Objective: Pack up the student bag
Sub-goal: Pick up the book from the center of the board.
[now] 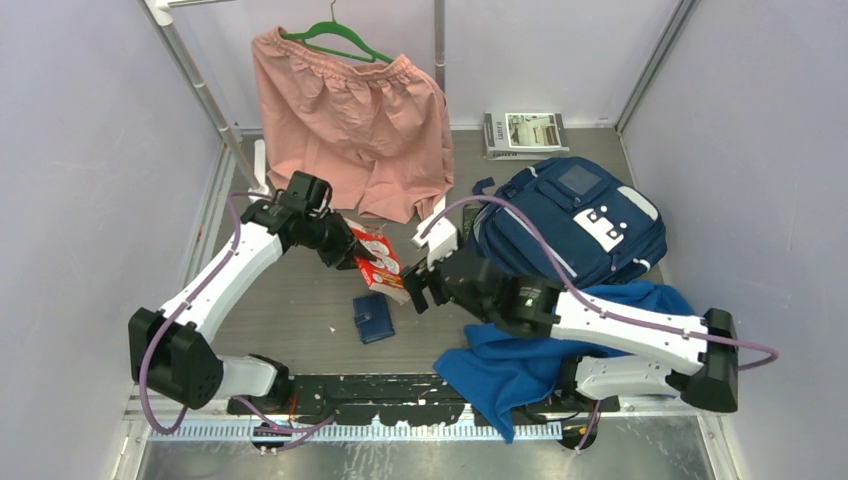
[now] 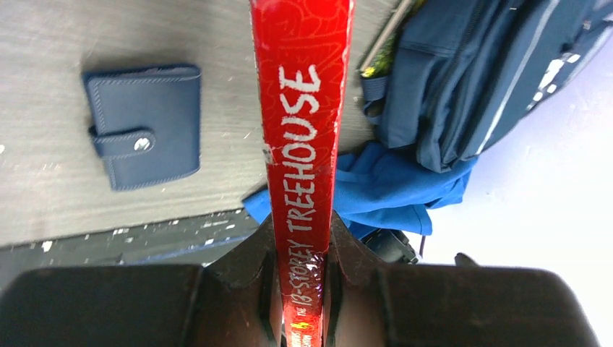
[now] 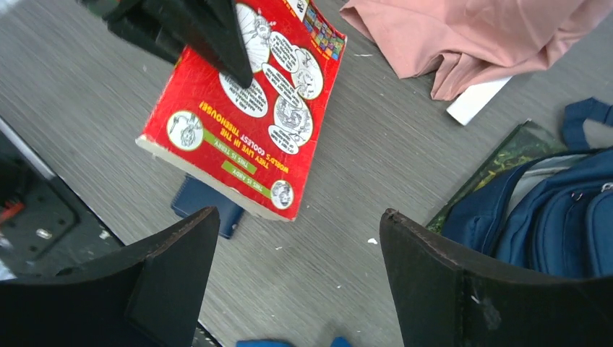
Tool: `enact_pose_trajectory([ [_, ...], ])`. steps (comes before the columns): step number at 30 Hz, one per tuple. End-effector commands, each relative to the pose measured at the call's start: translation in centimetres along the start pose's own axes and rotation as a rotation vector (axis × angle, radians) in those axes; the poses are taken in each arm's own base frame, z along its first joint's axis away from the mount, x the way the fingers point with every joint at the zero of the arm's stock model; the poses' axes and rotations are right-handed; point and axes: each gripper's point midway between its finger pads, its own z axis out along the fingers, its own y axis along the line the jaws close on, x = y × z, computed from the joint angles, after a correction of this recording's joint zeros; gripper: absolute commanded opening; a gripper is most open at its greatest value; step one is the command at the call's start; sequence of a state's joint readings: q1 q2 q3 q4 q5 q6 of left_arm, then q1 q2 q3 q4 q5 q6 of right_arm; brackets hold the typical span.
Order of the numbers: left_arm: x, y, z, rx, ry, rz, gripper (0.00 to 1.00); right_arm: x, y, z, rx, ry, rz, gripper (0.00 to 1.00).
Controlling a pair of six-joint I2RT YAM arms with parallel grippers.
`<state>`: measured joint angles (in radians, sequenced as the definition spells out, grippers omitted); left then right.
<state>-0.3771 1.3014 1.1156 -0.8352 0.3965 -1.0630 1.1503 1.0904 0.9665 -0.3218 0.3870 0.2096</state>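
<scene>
Left gripper (image 1: 360, 256) with jaws drawn narrow, clamped on the two covers of a red paperback (image 1: 386, 268) whose spine reads "TREEHOUSE"; the book is held tilted over the middle of the table (image 1: 290, 300). Right gripper (image 3: 298, 215) with jaws spread wide and holding nothing, poised just beside the book's lower corner, apart from it. The student bag (image 1: 580, 215), navy with white stripes and a grey pocket panel, lies by the table's right edge toward the far right corner, untouched by either gripper. A royal-blue cloth (image 1: 510, 362) lies at the near right corner against the bag's near side, partly under the right arm. A small navy wallet (image 1: 373, 317) with a snap tab lies flat near the middle, toward the near edge. Pink shorts (image 1: 350, 130) hang from a green hanger (image 1: 335, 40) at the far edge; a magazine (image 1: 525, 133) lies by that edge, beyond the bag.
</scene>
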Motion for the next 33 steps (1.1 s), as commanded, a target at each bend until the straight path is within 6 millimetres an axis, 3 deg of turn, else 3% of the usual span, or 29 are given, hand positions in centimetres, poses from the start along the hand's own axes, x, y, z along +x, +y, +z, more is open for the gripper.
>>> enact_pose_trajectory([
  [1,0.9,0.4,-1.6,-0.105,0.057,-0.092,0.00,-0.3,1.0,1.4,0.086,-0.052,-0.171,0.87],
  [11,1.7,-0.5,-1.8,-0.065,0.106,-0.146,0.00,0.3,6.1,4.4,-0.033,-0.070,-0.171,0.87],
  [14,1.9,-0.7,-1.9,-0.057,0.112,-0.154,0.00,0.7,6.6,5.5,-0.030,-0.077,-0.173,0.87],
  [21,2.2,-1.3,-2.4,-0.025,0.121,-0.146,0.00,1.9,6.0,7.9,0.062,-0.105,-0.175,0.82],
  [24,2.3,-1.2,-2.3,-0.024,0.131,-0.145,0.00,2.3,5.8,8.6,0.088,-0.112,-0.174,0.63],
  [28,2.7,-1.4,-2.0,0.009,0.155,-0.140,0.00,1.3,5.3,8.4,0.122,-0.146,-0.129,0.05],
  [29,2.7,-1.5,-2.0,0.022,0.155,-0.134,0.02,1.0,5.0,8.1,0.139,-0.152,-0.117,0.02],
  [32,2.2,-2.0,-2.3,0.063,0.123,-0.100,0.31,0.3,4.2,6.9,0.137,-0.150,-0.091,0.01],
  [33,1.9,-2.1,-2.6,0.074,0.101,-0.088,0.51,0.2,4.1,6.6,0.104,-0.131,-0.070,0.01],
])
